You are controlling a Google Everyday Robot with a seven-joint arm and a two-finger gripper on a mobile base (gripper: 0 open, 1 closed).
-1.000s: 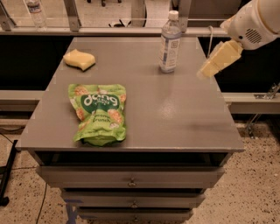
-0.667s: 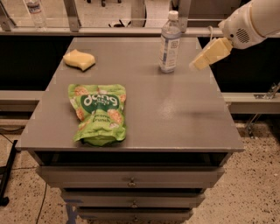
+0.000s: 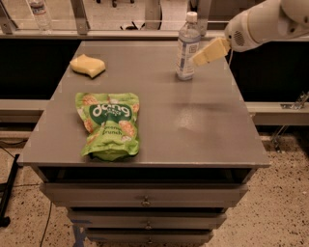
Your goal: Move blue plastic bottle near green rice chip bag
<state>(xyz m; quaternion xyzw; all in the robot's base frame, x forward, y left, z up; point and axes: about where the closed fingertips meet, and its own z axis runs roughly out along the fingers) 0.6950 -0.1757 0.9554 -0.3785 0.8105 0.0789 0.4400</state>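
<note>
The blue plastic bottle stands upright near the far right of the grey table, white cap on top. The green rice chip bag lies flat on the near left part of the table, lettering up. My gripper comes in from the right on a white arm; its pale finger reaches the bottle's right side at label height and overlaps it in view. The bottle and the bag are far apart.
A pale yellow sponge lies at the far left of the table. A small distant bottle stands beyond the table. Drawers sit under the table's front edge. A railing runs behind the table.
The arm and gripper have moved left toward the bottle, from well right of it to its side. The bottle, bag and sponge have not moved.
</note>
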